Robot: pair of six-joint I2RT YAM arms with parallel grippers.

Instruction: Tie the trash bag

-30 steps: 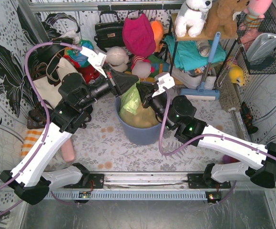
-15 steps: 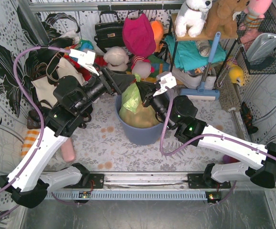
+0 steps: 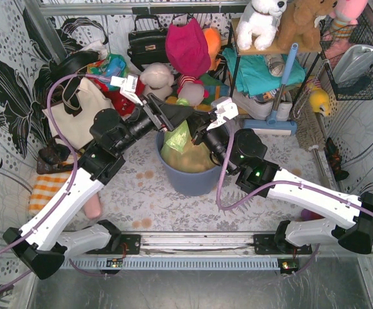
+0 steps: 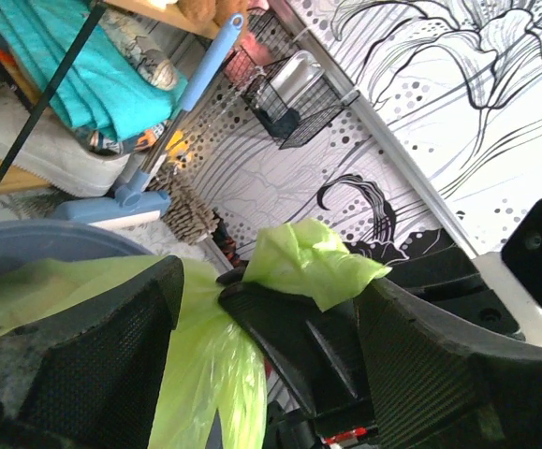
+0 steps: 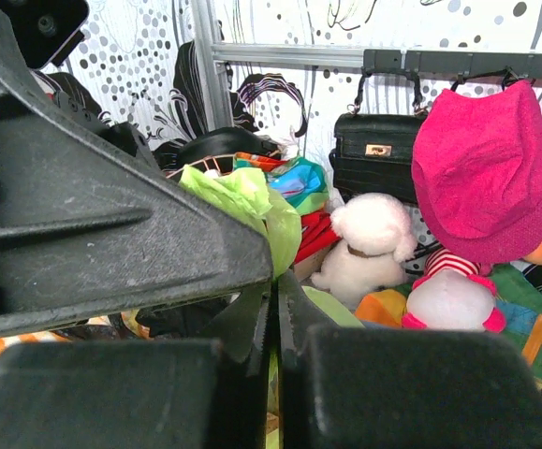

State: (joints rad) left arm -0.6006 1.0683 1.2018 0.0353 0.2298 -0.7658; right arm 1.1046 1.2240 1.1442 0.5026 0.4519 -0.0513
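The trash bag (image 3: 176,138), thin light-green plastic with tan paper showing through, sits in the round bin. Its gathered top is pinched between the shut fingers of my right gripper (image 3: 194,127), and a green tuft (image 5: 252,198) sticks out past the fingertips (image 5: 294,290). My left gripper (image 3: 175,116) stands open just left of that pinch. In the left wrist view its two fingers (image 4: 93,346) straddle the right gripper's black fingers and the bag's neck (image 4: 313,267) without closing on either.
The blue-grey bin (image 3: 189,177) stands mid-table. Behind it lie a cream tote bag (image 3: 76,112), a black handbag (image 3: 146,44), a pink hat (image 3: 187,48) and plush toys (image 3: 157,76). A shelf with a blue-handled brush (image 3: 283,84) and a wire basket (image 3: 357,64) stand at right.
My left gripper has opened and let go of the bag's top, and it has turned a little, almost in place. The right gripper stays shut on the bag.
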